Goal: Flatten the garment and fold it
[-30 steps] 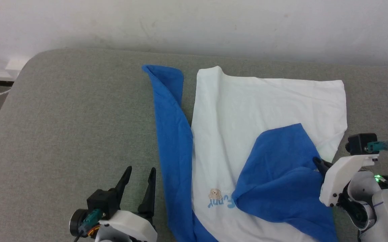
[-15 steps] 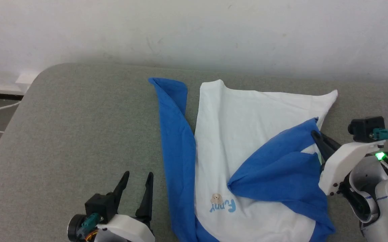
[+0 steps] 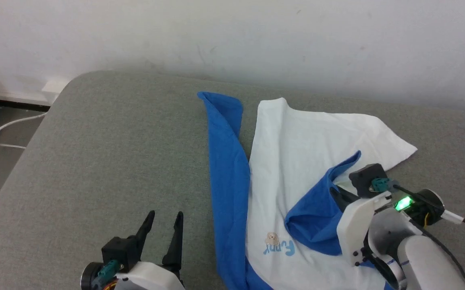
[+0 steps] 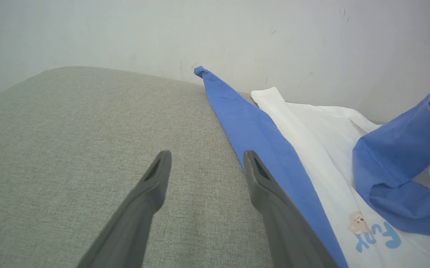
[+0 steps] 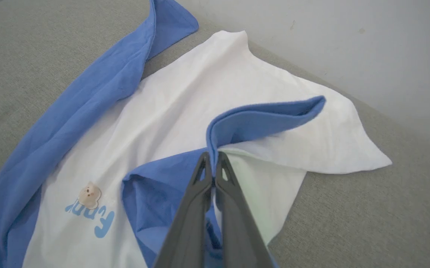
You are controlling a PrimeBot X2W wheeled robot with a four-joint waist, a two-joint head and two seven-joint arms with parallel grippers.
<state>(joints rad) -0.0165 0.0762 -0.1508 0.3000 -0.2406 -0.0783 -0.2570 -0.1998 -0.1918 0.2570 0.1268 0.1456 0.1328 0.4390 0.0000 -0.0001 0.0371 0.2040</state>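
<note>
Since a second ago the right gripper (image 5: 212, 160) has lifted the cuff edge of the right sleeve (image 3: 317, 213) off the white body and carried it inward over the shirt. My head camera has swung too, so the frame shift is not the shirt's. The fingers are pressed together on that blue edge, which stands up in a loop. The garment (image 3: 297, 141) lies on the right half of the grey cushion (image 3: 95, 141). Its long axis runs from me toward the wall (image 3: 216, 32), chest end nearest me, hem farthest. The bear print (image 3: 272, 238) and lettering read upside down to me. The left sleeve (image 3: 224, 161) lies as a long strip beside the body, pointing wallward. The left gripper (image 3: 165, 215) sits spread wide and empty, just left of that strip
</note>
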